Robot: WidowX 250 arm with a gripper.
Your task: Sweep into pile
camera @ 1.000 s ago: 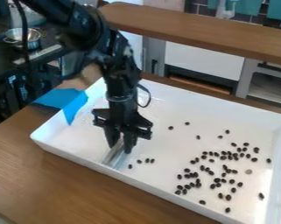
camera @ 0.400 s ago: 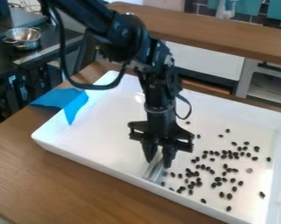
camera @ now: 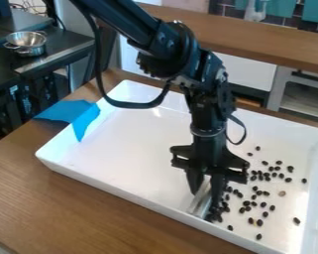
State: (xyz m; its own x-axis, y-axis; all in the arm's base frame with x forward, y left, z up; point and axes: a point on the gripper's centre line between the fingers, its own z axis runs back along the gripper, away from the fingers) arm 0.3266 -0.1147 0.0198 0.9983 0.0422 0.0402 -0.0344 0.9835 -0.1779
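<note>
The black gripper (camera: 207, 194) hangs low over the white tray, right of its middle and close to the front wall. It is shut on a clear, shiny flat sweeping tool (camera: 200, 200), whose lower edge is down at the tray floor. Dark beans (camera: 260, 193) lie scattered over the right part of the tray, densest just right of the gripper. Several beans touch or sit right beside the tool and the right finger, and some there are partly hidden by the gripper.
The white tray (camera: 115, 183) has raised walls and stands on a wooden table (camera: 62, 213). Blue tape (camera: 74, 115) hangs over its left wall. A metal pot (camera: 26, 43) stands on a dark counter at the upper left, and a wooden shelf (camera: 254, 39) runs behind.
The gripper has moved right and slightly toward the tray's front with the tool. The few beans once beside it at the left are now pushed up against the larger group.
</note>
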